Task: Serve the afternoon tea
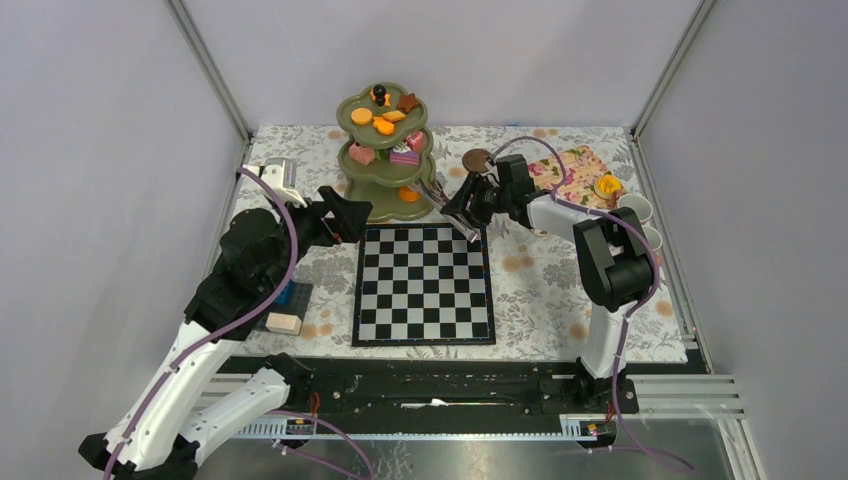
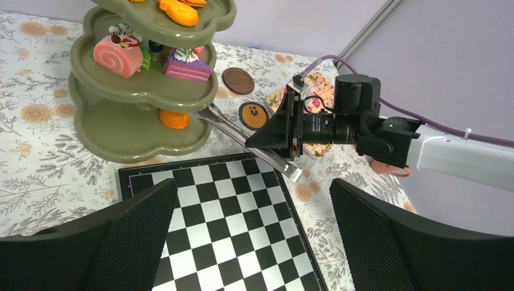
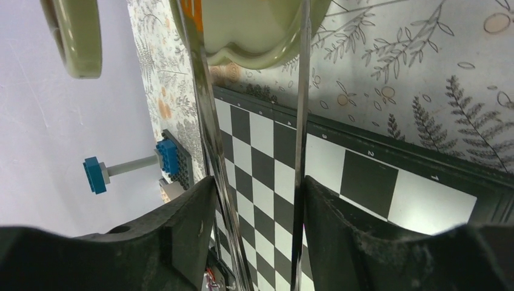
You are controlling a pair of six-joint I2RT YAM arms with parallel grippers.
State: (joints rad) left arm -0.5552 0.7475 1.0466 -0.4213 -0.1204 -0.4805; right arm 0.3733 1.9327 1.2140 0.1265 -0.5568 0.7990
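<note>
On the lowest tier of the olive-green 3-tier stand sits an orange pastry, and the tips of the metal tongs reach in right beside it; whether they touch it I cannot tell. The right gripper is clamped on the tongs' 2 arms, which stand apart rather than squeezed together. To me this looks like the setting-down of that pastry, with the pinch let go. The left gripper hovers just left of the chessboard's back left corner with its jaws wide apart and nothing between them. The upper 2 tiers already carry pastries. A brown round coaster and an orange bear-face coaster lie on the floral cloth near the stand. Next, I'd say, the tongs should draw straight back over the scalloped rim without nudging the pastry, then swing right to the flowered mat
</note>
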